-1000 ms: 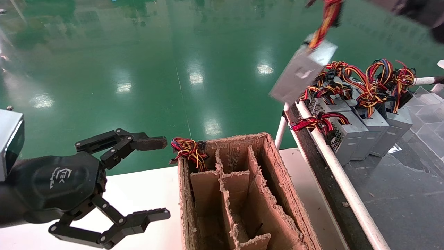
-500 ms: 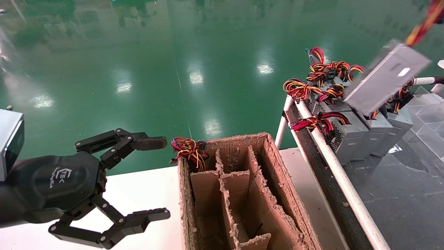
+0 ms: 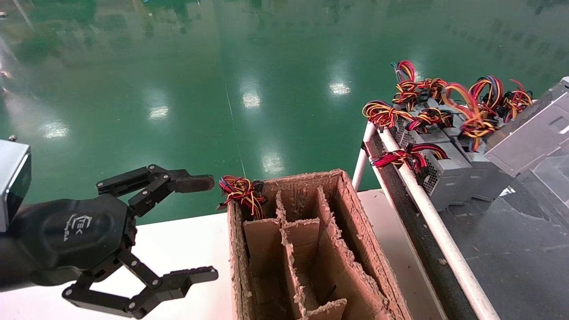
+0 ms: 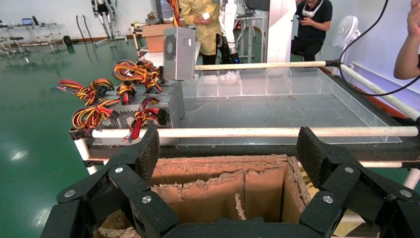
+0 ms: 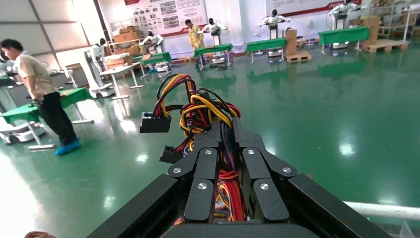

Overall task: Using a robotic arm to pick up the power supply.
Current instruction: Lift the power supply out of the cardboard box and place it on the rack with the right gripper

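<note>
Holds with the right gripper (image 5: 225,131): fingers (image 5: 205,168) drawn almost together and clamped on the wire bundle (image 5: 198,109), red, yellow, orange and black strands squeezed between them and black connectors dangling past the tips. Carries the power supply (image 3: 529,140) by those wires alone, no contact with the grey casing itself. Has swung far across in the last second: from high over the near end of the rack, blurred and tilted, then across the row half a second ago, to the far right edge of the head view now, low and slanted, partly covering the end of the row. From the left wrist view, hangs upright above the back of the rack, clear of the others. Means the pick is judged done and the lift well under way, though with a load free to sway on its cable; calls for a slow, steady carry to keep it off its neighbours. Leaves the remaining power supplies (image 3: 449,166) standing side by side in the rack (image 3: 426,209), cables curled on top, unmoved. Keeps the left gripper (image 3: 211,227) parked where it was, fingers spread wide and empty, over the white surface (image 3: 178,235) just beside the cardboard box (image 3: 355,249), with one wire bundle showing at that box's far left corner.
</note>
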